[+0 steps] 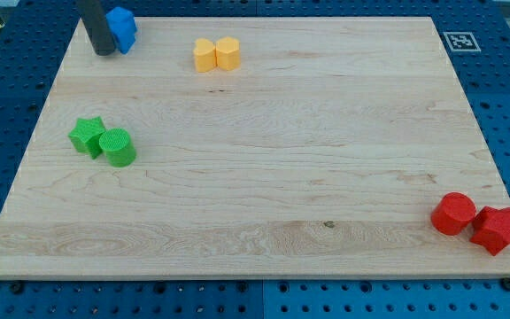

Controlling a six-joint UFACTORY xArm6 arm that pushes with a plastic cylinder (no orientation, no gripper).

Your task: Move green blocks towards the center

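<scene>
Two green blocks are sitting together at the left of the desk (264, 221), about halfway between far and near: a green star (86, 136) and, touching it on its right and slightly nearer side, a green cylinder (118, 147). I am holding my tip (104, 51) at the far left corner, just left of a blue block (122, 28) and touching or nearly touching it, well apart from the greens. My tool is a plain rod with nothing to open or close, and it is gripping nothing.

Risks, as I judge them: if I am sweeping away carelessly from here, I could be dragging the blue block along. Coming at the greens from the far side would be shoving them toward the near edge, not the centre. Pushing off-centre could be splitting the pair, since the cylinder would be rolling aside off the star's points. Two yellow blocks (216, 54) are lying far of centre, clear of a straight rightward push.

Neither green has a real long axis; the cylinder is standing upright, the star is lying flat. The pair's line is running left-far to right-near.
</scene>
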